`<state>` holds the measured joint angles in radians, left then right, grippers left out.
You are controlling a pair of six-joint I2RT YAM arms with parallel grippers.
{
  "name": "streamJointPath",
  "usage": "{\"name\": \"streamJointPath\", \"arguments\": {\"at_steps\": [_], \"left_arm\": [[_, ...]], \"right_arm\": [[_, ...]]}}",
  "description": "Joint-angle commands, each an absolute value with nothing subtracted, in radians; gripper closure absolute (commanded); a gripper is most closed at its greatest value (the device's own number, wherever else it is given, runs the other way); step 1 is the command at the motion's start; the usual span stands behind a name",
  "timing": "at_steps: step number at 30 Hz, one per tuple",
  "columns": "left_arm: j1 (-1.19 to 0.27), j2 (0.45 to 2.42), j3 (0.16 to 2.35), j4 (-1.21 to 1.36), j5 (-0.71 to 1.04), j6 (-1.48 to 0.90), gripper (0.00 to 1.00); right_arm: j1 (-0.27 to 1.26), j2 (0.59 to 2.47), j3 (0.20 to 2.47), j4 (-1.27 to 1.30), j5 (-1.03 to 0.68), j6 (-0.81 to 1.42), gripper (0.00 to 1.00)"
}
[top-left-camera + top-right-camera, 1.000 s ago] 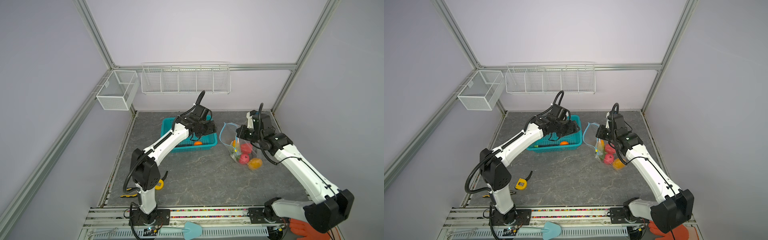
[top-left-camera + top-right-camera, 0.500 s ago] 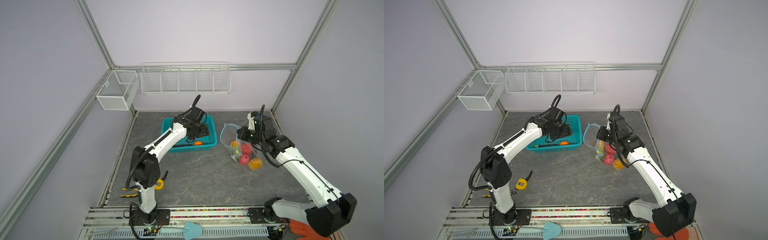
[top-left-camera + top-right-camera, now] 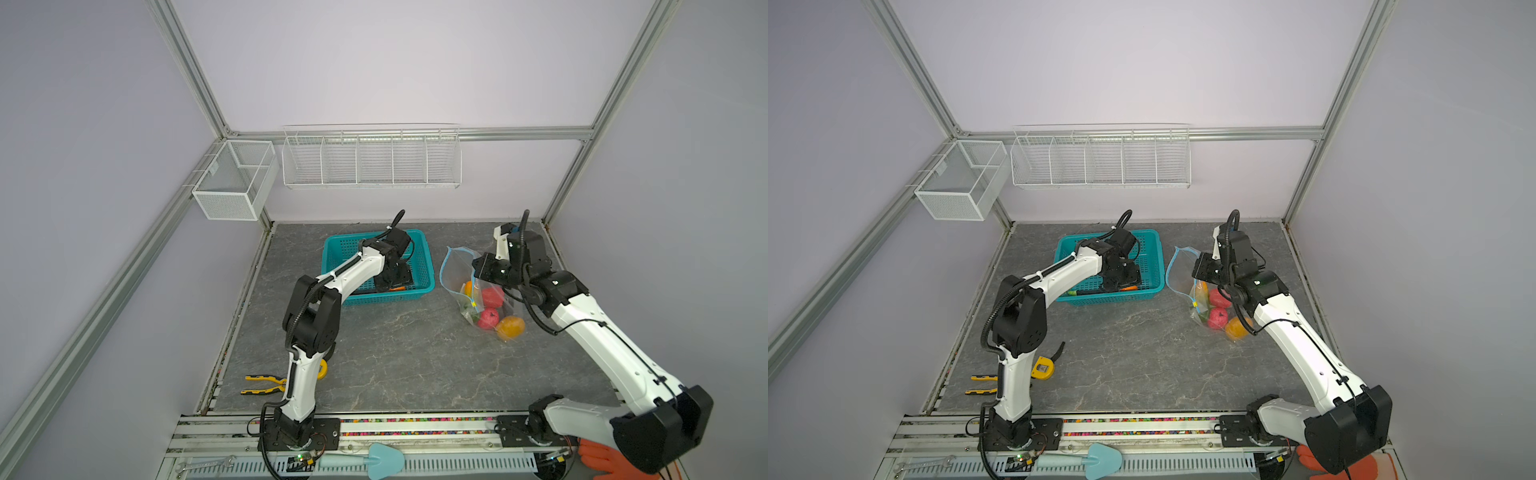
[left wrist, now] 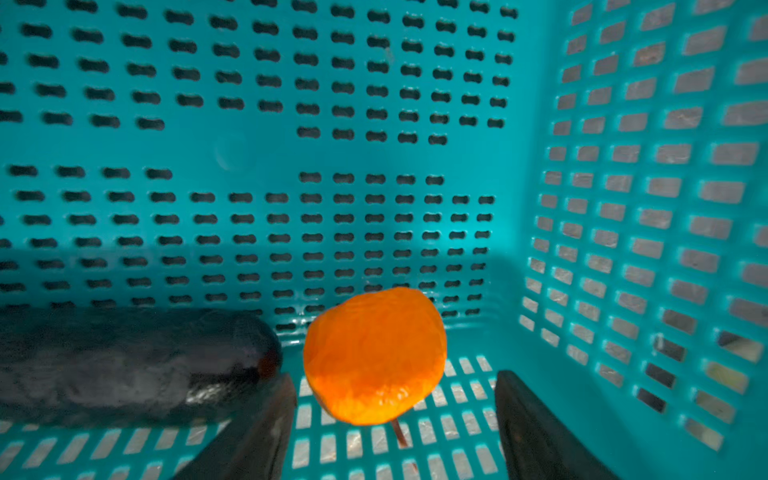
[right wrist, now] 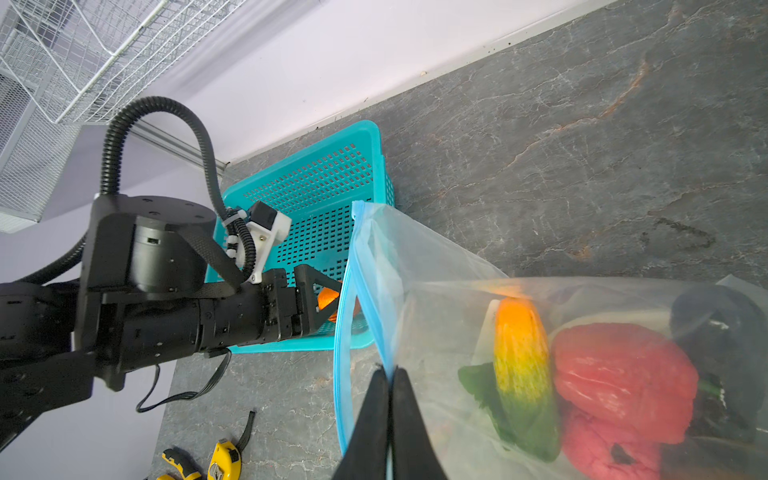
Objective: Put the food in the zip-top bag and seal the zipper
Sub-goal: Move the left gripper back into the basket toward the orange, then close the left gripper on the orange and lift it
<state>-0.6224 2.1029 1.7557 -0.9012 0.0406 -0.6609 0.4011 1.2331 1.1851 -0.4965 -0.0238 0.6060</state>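
My left arm reaches from the lower middle of both top views up into the teal basket (image 3: pixel 345 249), elbow raised, wrist tipped down. My left gripper (image 4: pixel 395 382) hangs low inside it with its fingers (image 4: pixel 266 432) spread wide. A round orange piece (image 4: pixel 374 353) sits between them, apart from both, and a long dark piece (image 4: pixel 124 361) lies just beside it.

My right arm stretches from the lower right corner toward the bag (image 3: pixel 461 266), right of the basket. My right gripper (image 5: pixel 386 376) has its fingers pressed together, pinching the bag's edge by the blue zipper (image 5: pixel 340 361), and the mouth gapes open. Red (image 5: pixel 623 370) and yellow-green (image 5: pixel 523 365) pieces lie inside.
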Motion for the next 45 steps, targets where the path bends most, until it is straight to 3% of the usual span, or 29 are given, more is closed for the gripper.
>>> {"name": "streamJointPath", "arguments": {"at_steps": [1,13,18,45], "left_arm": [[-0.621,2.134,1.813,-0.940,0.013,-0.651,0.24],[-0.621,2.207,1.838,-0.942,-0.001,-0.654,0.32],[-0.623,2.206,1.800,-0.925,-0.005,-0.658,0.42],[-0.608,2.205,1.931,-0.947,0.000,-0.649,0.48]], "right_arm": [[0.406,1.221,1.175,-0.476,-0.038,0.617,0.93],[0.405,1.213,1.182,-0.489,-0.027,0.609,0.93],[0.405,1.221,1.186,-0.489,-0.026,0.608,0.93],[0.406,1.232,1.197,-0.505,-0.013,0.605,0.93]]}}
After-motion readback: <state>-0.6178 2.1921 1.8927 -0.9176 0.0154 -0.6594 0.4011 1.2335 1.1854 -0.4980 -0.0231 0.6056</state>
